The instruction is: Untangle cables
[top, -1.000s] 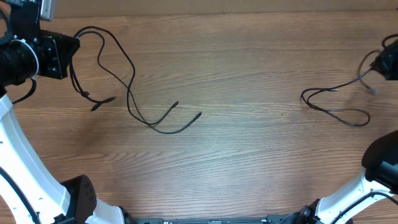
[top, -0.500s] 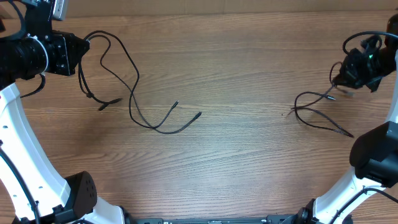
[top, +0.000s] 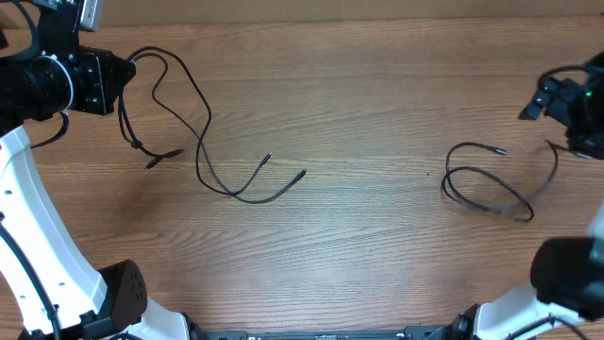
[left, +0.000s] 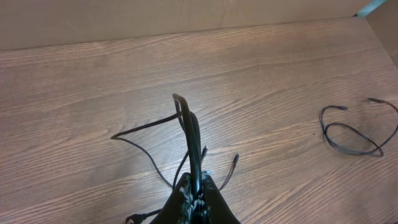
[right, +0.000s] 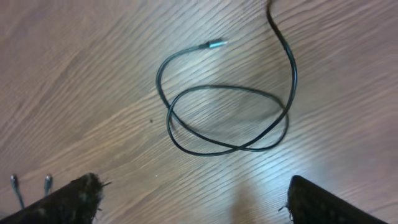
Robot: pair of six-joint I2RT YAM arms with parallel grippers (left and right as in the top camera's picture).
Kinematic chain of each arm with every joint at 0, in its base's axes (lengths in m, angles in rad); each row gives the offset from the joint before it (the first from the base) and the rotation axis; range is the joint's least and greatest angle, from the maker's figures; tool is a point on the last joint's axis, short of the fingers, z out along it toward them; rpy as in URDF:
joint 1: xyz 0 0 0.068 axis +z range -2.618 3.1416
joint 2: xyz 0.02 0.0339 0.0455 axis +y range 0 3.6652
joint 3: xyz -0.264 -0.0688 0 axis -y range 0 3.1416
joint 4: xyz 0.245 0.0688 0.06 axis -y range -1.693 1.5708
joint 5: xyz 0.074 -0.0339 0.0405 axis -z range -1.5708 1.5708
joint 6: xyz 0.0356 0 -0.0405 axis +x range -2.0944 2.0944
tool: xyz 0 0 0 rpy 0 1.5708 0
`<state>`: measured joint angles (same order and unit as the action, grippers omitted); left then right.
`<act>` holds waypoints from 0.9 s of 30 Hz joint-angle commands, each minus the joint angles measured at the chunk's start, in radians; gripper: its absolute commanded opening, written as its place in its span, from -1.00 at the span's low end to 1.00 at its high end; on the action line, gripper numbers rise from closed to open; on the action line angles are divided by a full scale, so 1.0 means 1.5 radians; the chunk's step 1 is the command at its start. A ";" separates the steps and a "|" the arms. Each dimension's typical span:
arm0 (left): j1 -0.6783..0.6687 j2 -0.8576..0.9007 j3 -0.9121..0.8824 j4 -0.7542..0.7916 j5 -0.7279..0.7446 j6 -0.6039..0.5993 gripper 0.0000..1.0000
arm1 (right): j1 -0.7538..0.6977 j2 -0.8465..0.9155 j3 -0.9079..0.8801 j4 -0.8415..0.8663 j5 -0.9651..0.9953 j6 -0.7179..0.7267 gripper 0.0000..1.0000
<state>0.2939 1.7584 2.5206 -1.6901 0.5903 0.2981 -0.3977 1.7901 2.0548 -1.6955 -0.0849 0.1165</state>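
Note:
Thin black cables lie in two groups on the wooden table. My left gripper (top: 121, 68) at the far left is shut on the left group of cables (top: 203, 118), whose strands trail right and end in small plugs. In the left wrist view the jaws (left: 196, 186) pinch a strand (left: 188, 124) that rises in front of them. A single cable (top: 486, 189) lies loose in a loop at the right. My right gripper (top: 550, 123) hovers above it, open and empty. The right wrist view shows that loop (right: 217, 87) between and beyond the wide-apart fingers (right: 196, 208).
The bare wooden table (top: 377, 113) spans the gap between the two cable groups. A pale wall or board runs along the table's far edge (left: 155, 25). The white arm bases (top: 57, 264) stand at the near corners.
My right gripper has opened and let go of the right cable, which now lies in a loop on the table. The right arm rose a little. The left gripper keeps its hold.

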 commanded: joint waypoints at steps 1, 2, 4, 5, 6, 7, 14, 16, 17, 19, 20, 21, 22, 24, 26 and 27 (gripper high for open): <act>-0.004 -0.004 0.002 0.003 0.001 0.014 -0.92 | 0.000 -0.071 -0.001 0.001 0.001 0.048 0.98; -0.004 -0.004 0.002 0.003 0.001 0.017 -0.92 | 0.003 -0.092 -0.001 0.001 0.001 0.079 1.00; -0.004 -0.004 0.002 0.005 0.001 0.021 -0.92 | 0.003 -0.125 -0.001 0.001 -0.009 0.188 1.00; -0.004 -0.004 0.002 0.006 0.002 0.021 -0.91 | 0.003 -0.130 -0.001 0.001 -0.009 0.214 1.00; -0.004 -0.004 0.002 0.009 0.004 0.021 -0.92 | 0.003 -0.142 -0.001 0.011 -0.006 0.302 1.00; -0.005 -0.004 0.002 0.011 0.004 0.021 -0.92 | 0.003 -0.143 -0.001 0.028 -0.006 0.354 1.00; -0.006 -0.004 0.002 0.012 0.004 0.021 -0.92 | 0.003 -0.129 -0.060 0.064 0.046 0.683 0.97; -0.006 -0.004 0.002 0.013 0.004 0.021 -0.92 | 0.003 -0.128 -0.098 0.061 0.059 0.798 0.98; -0.006 -0.004 0.002 0.013 0.004 0.021 -0.92 | 0.003 -0.128 -0.128 0.062 0.062 0.882 1.00; -0.006 -0.004 0.002 0.012 0.004 0.021 -0.91 | 0.003 -0.128 -0.193 0.068 0.057 1.099 1.00; -0.006 -0.004 0.002 0.013 0.004 0.021 -0.92 | 0.004 -0.128 -0.215 0.076 0.045 1.156 1.00; -0.006 -0.004 0.002 0.013 0.004 0.021 -0.92 | 0.008 -0.128 -0.248 0.095 0.019 1.201 1.00; -0.006 -0.004 0.002 0.013 0.004 0.024 -0.91 | 0.014 -0.128 -0.284 0.123 0.003 1.215 1.00; -0.006 -0.004 0.002 0.013 0.004 0.026 -0.92 | 0.026 -0.128 -0.342 0.153 0.001 1.248 0.99; -0.006 -0.004 0.002 0.015 0.004 0.026 -0.92 | 0.037 -0.128 -0.406 0.170 -0.010 1.301 0.99; -0.006 -0.004 0.002 0.017 0.004 0.026 -0.92 | 0.043 -0.128 -0.449 0.190 -0.021 1.320 0.99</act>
<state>0.2939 1.7584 2.5206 -1.6745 0.5907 0.3172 -0.3576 1.5974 1.4960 -1.4422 -0.0753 1.8946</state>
